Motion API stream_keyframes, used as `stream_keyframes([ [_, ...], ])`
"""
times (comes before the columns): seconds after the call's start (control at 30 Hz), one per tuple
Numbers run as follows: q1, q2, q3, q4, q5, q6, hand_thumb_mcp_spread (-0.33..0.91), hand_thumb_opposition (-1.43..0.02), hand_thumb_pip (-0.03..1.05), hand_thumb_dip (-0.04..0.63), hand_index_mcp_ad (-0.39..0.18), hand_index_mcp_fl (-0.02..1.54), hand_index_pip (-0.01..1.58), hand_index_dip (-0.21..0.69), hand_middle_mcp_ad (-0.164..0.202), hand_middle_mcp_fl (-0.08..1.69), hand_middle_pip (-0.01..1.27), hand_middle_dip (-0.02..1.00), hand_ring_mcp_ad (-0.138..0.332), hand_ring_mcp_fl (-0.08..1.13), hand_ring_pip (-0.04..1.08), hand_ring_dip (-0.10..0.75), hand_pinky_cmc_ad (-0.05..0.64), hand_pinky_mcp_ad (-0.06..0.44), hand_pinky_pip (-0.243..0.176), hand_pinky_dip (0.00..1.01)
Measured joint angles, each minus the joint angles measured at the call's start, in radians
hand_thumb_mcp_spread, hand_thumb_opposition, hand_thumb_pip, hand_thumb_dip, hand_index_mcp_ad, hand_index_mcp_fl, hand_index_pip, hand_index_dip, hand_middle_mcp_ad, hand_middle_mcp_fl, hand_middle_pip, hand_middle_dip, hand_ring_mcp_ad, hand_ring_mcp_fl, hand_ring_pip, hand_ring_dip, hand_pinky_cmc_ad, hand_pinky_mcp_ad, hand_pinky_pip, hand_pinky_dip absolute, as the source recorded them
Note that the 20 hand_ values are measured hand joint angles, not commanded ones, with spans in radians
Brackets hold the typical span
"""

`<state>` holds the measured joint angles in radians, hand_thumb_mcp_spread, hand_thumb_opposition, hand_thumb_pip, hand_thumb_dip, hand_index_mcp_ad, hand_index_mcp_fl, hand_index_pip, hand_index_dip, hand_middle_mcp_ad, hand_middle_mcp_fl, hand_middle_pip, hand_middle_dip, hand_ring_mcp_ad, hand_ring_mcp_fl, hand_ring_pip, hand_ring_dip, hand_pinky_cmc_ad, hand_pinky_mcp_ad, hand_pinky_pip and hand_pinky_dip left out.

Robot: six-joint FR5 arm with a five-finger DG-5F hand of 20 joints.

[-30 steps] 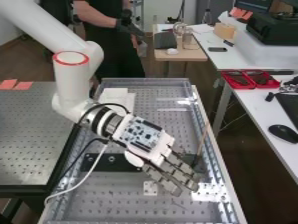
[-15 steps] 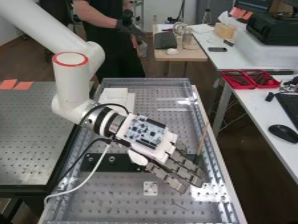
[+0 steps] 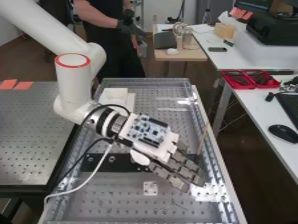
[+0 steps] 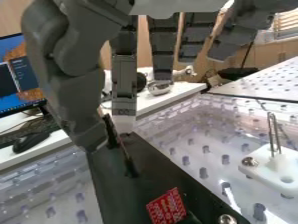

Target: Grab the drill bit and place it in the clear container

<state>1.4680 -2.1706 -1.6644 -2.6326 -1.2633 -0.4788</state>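
Hand: points to 4 o'clock in the high view; can't tell if it's gripping.
Drill bit: likely, thin and dark; needs snug pinch, slow lift.

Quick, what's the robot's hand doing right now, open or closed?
Hand: open, its fingers extended nearly straight.

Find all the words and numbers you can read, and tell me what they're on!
I can't read any for sure:
Red label on the black plate: rows of print, too small and blurry.
Circuit board on the back of the robot's hand: tiny marks, too small.
Screen behind: too unclear to read.
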Motion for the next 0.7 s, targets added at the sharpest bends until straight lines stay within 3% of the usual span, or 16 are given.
stream_keyframes([
  [0.27,0.004,0.002,0.003,0.016,0.010,-0.057,0.51,-0.83,0.53,0.253,-0.113,0.41,1.05,0.347,0.091,0.20,0.11,0.22,0.075,0.03,0.08,0.014,0.246,0.115,-0.094,0.18],
  [0.33,0.004,0.002,0.004,0.016,0.012,-0.060,0.51,-0.83,0.53,0.253,-0.110,0.43,1.05,0.347,0.075,0.20,0.11,0.22,0.075,0.03,0.08,0.014,0.244,0.115,-0.094,0.18],
  [0.7,0.003,0.007,0.004,0.020,0.003,-0.092,0.53,-0.83,0.52,0.251,-0.120,0.46,1.07,0.347,0.075,0.22,0.11,0.22,0.070,0.03,0.08,0.014,0.265,0.117,-0.094,0.18],
])
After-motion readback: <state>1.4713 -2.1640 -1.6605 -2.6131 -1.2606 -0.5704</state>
